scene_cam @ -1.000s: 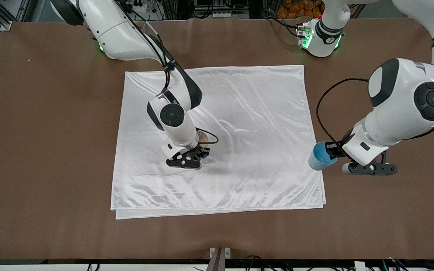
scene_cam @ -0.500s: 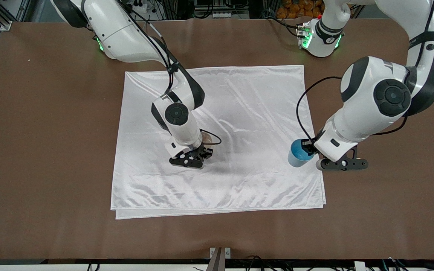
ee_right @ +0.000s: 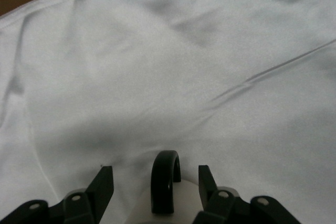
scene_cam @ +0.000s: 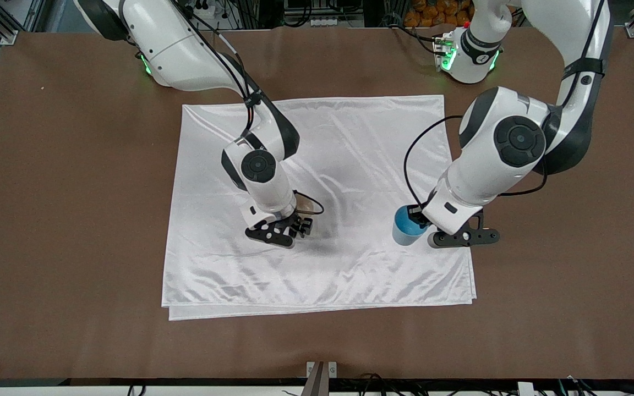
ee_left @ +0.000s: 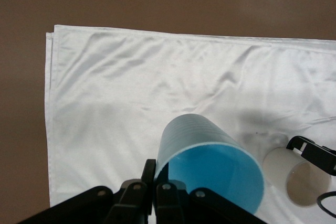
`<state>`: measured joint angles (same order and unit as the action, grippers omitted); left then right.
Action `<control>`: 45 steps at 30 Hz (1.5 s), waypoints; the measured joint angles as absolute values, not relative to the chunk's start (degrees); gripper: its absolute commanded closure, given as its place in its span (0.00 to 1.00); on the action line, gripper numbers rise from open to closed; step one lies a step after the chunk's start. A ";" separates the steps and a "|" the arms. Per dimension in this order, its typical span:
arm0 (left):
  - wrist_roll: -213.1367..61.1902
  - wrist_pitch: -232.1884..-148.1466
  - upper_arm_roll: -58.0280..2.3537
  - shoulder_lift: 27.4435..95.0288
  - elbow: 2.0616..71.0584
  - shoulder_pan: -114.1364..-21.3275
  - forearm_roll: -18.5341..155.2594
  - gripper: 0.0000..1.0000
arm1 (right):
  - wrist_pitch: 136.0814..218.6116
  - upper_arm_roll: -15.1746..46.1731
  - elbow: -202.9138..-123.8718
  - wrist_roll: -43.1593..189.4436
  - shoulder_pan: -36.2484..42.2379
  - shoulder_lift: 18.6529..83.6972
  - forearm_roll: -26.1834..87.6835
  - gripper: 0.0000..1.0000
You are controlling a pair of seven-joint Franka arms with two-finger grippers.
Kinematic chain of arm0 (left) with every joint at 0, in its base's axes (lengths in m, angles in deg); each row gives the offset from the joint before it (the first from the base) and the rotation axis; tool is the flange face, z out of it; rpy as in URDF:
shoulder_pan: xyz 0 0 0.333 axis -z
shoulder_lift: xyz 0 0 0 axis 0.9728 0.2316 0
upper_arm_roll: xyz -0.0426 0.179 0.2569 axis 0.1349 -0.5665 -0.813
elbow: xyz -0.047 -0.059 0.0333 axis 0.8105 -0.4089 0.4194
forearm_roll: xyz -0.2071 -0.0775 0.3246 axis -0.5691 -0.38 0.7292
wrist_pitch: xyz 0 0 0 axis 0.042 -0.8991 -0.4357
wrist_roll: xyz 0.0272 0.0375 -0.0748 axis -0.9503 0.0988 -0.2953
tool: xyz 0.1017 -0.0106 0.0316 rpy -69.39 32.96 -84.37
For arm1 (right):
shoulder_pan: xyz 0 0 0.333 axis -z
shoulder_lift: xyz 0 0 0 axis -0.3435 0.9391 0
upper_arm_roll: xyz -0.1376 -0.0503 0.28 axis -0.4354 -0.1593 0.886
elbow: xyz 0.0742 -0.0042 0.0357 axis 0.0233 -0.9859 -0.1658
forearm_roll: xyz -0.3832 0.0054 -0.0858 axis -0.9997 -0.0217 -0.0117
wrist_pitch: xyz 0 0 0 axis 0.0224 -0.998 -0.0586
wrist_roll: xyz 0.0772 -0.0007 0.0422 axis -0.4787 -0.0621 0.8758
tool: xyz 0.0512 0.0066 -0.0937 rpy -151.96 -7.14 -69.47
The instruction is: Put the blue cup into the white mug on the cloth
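My left gripper (scene_cam: pixel 417 221) pinches the blue cup's (scene_cam: pixel 406 226) rim, holding it above the cloth (scene_cam: pixel 350 143) near its edge toward the left arm's end of the worktop (scene_cam: pixel 75 192).

My right gripper (scene_cam: pixel 289 220) sits at the white mug (ee_left: pixel 296 177) mid-cloth, fingers (ee_right: pixel 103 184) spread either side of the handle (ee_right: pixel 165 179).

Risks: a rim pinch lets the tapered cup swing or slip; a tilted entry could catch the mug's rim and tip it; the glossy cloth may let the mug slide.

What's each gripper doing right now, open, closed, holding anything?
Left gripper: closed on the blue cup, over the cloth.
Right gripper: open, fingers either side of the white mug handle.
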<state>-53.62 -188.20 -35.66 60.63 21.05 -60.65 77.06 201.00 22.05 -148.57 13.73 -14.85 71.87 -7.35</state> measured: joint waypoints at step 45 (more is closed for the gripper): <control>-26.20 -198.04 -36.54 69.66 19.50 -43.62 77.33 1.00 | 189.29 16.93 -142.75 48.46 7.01 71.12 -7.39 0.00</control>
